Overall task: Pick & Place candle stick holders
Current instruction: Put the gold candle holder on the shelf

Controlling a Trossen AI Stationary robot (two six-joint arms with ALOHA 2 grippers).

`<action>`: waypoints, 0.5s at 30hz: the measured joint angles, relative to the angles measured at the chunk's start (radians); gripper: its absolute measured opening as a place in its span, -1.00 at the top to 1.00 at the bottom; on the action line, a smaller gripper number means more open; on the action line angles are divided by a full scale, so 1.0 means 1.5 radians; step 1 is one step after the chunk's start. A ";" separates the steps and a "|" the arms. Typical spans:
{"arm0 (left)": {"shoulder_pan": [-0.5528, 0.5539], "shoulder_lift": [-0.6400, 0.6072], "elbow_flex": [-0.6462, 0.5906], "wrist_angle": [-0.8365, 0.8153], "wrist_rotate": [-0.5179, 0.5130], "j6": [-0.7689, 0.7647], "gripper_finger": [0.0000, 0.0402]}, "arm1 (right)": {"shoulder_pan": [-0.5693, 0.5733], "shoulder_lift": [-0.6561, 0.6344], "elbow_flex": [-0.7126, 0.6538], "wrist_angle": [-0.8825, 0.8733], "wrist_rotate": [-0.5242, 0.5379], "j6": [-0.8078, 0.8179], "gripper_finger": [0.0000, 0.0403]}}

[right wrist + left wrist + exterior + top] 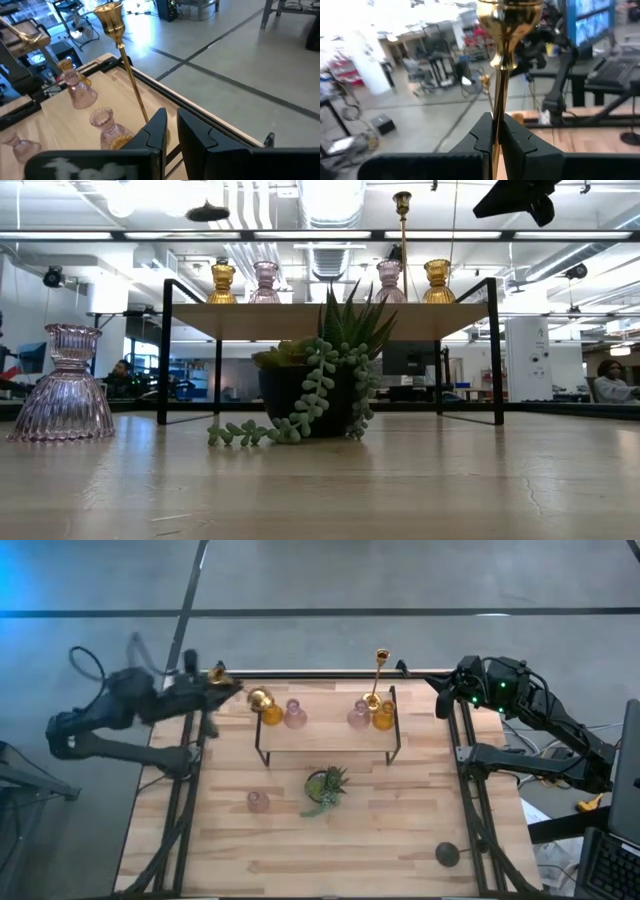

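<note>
Pale plank table [300, 850], left gripper [496, 131] pinching slim shiny gold candlestick [501, 55], right gripper [171, 131] narrowly parted, empty.

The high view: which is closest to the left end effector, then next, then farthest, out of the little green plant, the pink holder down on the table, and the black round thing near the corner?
Measured from the left end effector, at the table's back left:
1. Pink holder, on the table's left half.
2. Green plant, mid-table, in front of the shelf.
3. Black round thing, near the front right corner.
</note>
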 joint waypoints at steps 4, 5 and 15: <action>0.144 0.052 0.030 0.000 0.168 -0.018 0.90 | 0.000 0.001 0.000 -0.002 -0.002 -0.017 0.81; 0.178 0.066 0.037 0.000 0.199 -0.024 0.90 | 0.000 0.001 0.000 -0.003 -0.002 -0.018 0.81; 0.327 0.143 0.070 0.055 0.329 -0.018 0.90 | 0.000 0.001 0.000 -0.018 -0.002 -0.028 0.81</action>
